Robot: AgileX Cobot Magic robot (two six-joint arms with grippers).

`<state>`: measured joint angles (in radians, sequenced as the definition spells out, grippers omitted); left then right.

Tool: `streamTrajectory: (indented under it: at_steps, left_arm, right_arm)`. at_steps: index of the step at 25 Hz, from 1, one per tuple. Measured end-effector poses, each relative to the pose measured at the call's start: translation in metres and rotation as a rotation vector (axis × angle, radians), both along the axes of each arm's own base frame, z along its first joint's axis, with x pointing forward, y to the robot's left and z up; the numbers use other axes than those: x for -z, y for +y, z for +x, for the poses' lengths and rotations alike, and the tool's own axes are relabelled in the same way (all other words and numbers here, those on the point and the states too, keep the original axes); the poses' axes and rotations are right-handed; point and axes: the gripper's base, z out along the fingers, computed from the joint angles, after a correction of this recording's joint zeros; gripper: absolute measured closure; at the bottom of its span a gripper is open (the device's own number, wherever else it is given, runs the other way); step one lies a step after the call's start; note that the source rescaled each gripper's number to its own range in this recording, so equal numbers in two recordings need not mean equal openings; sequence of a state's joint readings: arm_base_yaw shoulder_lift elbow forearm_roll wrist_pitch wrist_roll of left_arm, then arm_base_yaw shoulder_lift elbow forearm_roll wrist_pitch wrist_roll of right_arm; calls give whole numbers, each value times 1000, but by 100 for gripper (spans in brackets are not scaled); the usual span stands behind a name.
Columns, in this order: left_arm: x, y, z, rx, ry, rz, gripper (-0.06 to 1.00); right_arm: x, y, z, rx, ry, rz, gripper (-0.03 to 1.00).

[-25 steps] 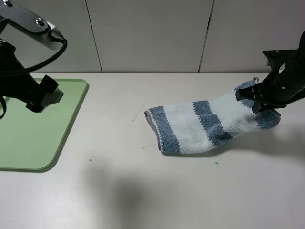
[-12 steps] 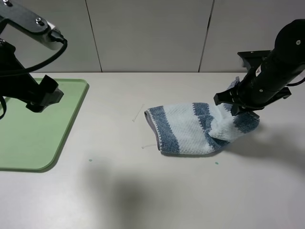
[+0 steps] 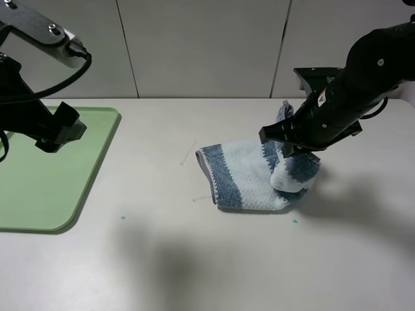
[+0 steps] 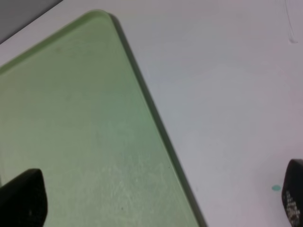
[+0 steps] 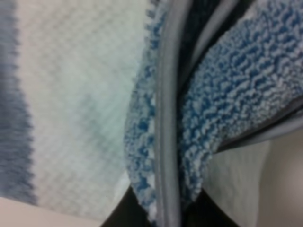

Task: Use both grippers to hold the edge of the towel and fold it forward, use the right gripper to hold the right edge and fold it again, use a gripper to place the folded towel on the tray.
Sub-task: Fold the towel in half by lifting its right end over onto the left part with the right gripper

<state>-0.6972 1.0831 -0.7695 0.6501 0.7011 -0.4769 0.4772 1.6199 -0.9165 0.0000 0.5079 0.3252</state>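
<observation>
The blue-and-white striped towel (image 3: 240, 175) lies folded on the table right of centre. My right gripper (image 3: 290, 144) is shut on the towel's right edge and holds it raised, doubled back over the towel's right part. In the right wrist view the grey hem (image 5: 168, 118) and blue terry (image 5: 227, 94) fill the frame, pinched at the bottom. My left gripper (image 3: 57, 133) hovers over the light-green tray (image 3: 45, 194), open and empty. In the left wrist view its fingertips (image 4: 21, 201) stand wide apart above the tray's rim (image 4: 147, 99).
The white table (image 3: 194, 259) carries small teal specks (image 3: 122, 218) (image 3: 295, 221) and thin white threads (image 3: 188, 153) left of the towel. Grey wall panels (image 3: 207, 45) stand behind the table.
My right gripper has moved left with the towel's right edge, drawing it back over the towel, so the cloth's spread is shorter. The left arm has not moved.
</observation>
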Motion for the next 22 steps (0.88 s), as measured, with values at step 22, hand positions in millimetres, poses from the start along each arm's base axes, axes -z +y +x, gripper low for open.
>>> streamTrajectory:
  at_steps: [22]
  left_arm:
    - [0,0,0,0,0,0,-5]
  right_arm:
    - [-3,55,-15,-41,-90,182,89]
